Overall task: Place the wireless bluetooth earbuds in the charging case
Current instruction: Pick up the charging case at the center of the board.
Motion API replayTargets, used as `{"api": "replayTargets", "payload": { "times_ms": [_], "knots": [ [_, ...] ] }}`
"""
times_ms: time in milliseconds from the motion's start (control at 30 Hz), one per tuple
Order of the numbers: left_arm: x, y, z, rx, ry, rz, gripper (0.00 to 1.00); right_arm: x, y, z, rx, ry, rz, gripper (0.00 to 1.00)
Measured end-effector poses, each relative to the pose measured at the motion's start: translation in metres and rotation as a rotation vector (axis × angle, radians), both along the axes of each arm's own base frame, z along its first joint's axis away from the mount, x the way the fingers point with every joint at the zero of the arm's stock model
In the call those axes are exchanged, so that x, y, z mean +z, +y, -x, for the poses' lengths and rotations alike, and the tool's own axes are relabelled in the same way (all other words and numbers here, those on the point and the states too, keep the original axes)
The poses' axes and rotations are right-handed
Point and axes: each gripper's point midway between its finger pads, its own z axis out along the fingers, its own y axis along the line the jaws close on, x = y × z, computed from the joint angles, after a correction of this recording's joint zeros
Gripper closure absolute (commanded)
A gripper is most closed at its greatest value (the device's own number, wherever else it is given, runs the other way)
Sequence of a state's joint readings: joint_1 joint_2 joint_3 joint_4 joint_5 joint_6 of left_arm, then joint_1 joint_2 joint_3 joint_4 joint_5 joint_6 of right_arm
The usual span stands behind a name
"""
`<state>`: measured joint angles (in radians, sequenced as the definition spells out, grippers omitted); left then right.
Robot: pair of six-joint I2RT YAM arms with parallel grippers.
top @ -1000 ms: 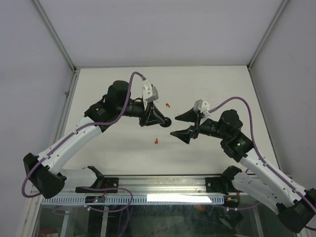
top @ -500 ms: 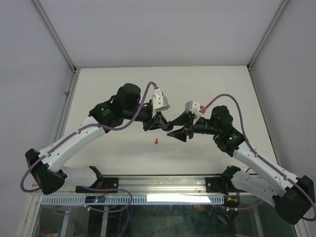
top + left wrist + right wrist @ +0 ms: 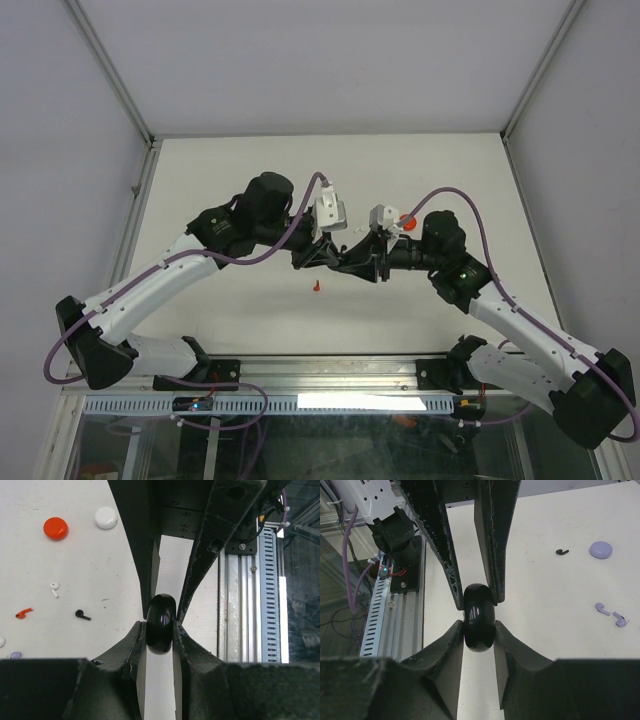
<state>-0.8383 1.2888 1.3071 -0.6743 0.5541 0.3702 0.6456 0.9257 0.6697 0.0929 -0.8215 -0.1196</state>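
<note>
A glossy black charging case point(image 3: 160, 623) hangs edge-on above the table, gripped from both sides. My left gripper point(image 3: 160, 631) is shut on its lower part, and the right gripper's fingers point(image 3: 145, 570) clamp it from the far side. In the right wrist view the same case point(image 3: 479, 617) sits between my right gripper's point(image 3: 479, 631) pads, which touch it on both sides. From above, the left gripper point(image 3: 322, 253) and right gripper point(image 3: 353, 257) meet tip to tip at mid-table. A black earbud point(image 3: 82, 614), a white earbud point(image 3: 54, 589) and a red earbud point(image 3: 23, 612) lie loose on the table.
A red case point(image 3: 55, 528) and a white case point(image 3: 106, 517) lie farther back. A lavender case point(image 3: 601, 549) and two lavender earbuds point(image 3: 602, 609) lie to the left. Another red earbud point(image 3: 318, 288) lies just in front of the grippers. The aluminium rail point(image 3: 330, 375) runs along the near edge.
Both arms have swung toward each other at mid-table. The right gripper, open a second ago, has closed onto the black case that the left gripper was holding.
</note>
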Motion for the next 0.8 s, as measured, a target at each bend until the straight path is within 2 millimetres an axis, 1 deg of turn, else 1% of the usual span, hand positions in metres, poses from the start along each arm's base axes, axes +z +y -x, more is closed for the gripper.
{"api": "replayTargets", "payload": {
  "times_ms": [100, 133, 167, 200, 233, 333, 467, 567, 700, 800],
  "knots": [
    [-0.001, 0.001, 0.001, -0.003, -0.001, -0.006, 1.00, -0.002, 0.000, -0.001, 0.004, 0.005, 0.012, 0.89],
    [-0.002, 0.002, 0.001, -0.004, 0.000, -0.009, 0.98, -0.002, 0.000, -0.001, 0.006, 0.007, 0.015, 0.96],
    [-0.002, 0.002, 0.001, -0.005, 0.001, -0.011, 0.95, -0.003, 0.000, 0.000, 0.008, 0.011, 0.018, 1.00],
    [-0.002, 0.002, 0.001, -0.005, 0.000, -0.012, 0.89, -0.003, 0.000, 0.000, 0.010, 0.008, 0.019, 1.00],
    [-0.002, 0.002, 0.001, -0.005, 0.000, -0.013, 0.81, -0.003, 0.000, 0.000, 0.011, 0.009, 0.021, 1.00],
    [-0.003, 0.002, 0.001, -0.003, 0.000, -0.015, 0.64, -0.003, 0.000, 0.001, 0.014, 0.012, 0.020, 1.00],
    [-0.001, 0.002, -0.001, 0.007, -0.011, 0.002, 0.49, 0.000, 0.001, 0.002, 0.016, 0.011, 0.004, 1.00],
    [-0.001, 0.007, -0.004, 0.025, -0.005, 0.033, 0.42, 0.002, 0.000, 0.005, 0.013, 0.009, -0.019, 1.00],
    [0.000, 0.018, -0.006, 0.058, 0.022, 0.109, 0.39, 0.005, -0.002, 0.008, 0.007, 0.013, -0.055, 1.00],
    [0.004, 0.018, -0.002, 0.055, 0.036, 0.168, 0.37, 0.004, -0.002, 0.010, -0.002, 0.027, -0.085, 1.00]
  ]
}}
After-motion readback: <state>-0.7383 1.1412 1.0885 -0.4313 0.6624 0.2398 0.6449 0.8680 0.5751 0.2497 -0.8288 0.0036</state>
